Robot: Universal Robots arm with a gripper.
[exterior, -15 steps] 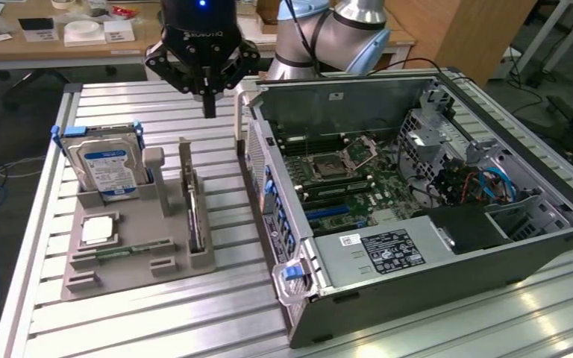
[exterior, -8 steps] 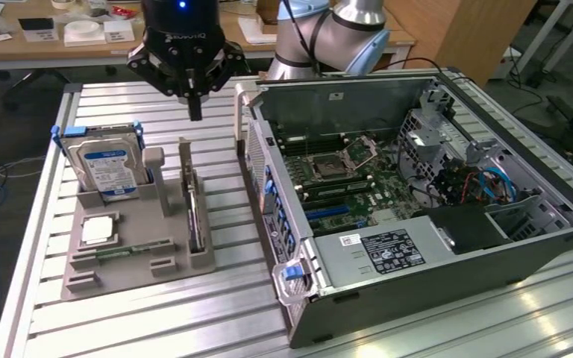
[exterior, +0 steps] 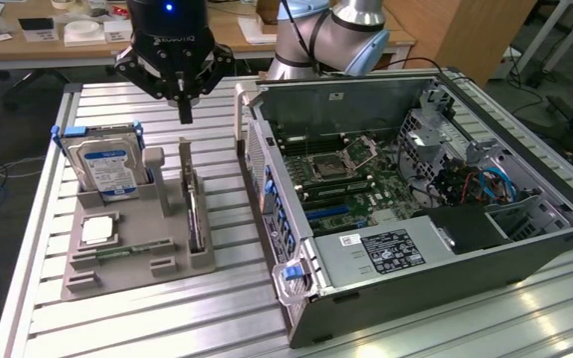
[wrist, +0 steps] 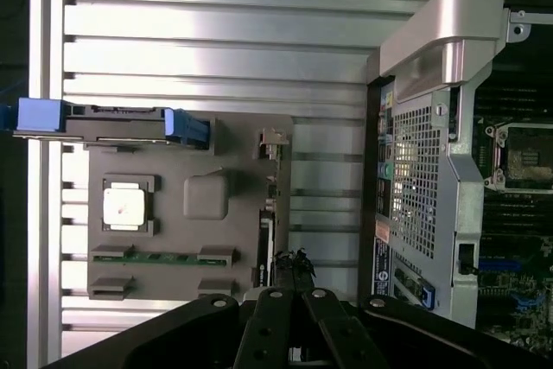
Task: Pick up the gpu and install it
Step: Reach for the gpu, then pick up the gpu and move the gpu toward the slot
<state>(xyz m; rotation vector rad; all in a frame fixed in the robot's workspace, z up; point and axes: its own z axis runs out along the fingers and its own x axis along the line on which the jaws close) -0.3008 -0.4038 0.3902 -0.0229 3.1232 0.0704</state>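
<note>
Whereas the exterior view shows the clenched hand (exterior: 185, 113) above the gpu (exterior: 194, 209), wrist view shows its edge.

single arm (exterior: 331, 33), silver-grey segments with a blue-trimmed joint, bends down into the scene from the far side in the exterior view. the wrist is vertical, with a blue indicator lit on its black housing. the black pincer (exterior: 185, 117) points straight down. its fingers (exterior: 184, 101) are pressed together tip to tip, forming one narrow point. in the wrist view, the finger linkages (wrist: 278, 326) converge and the tips meet.
</note>
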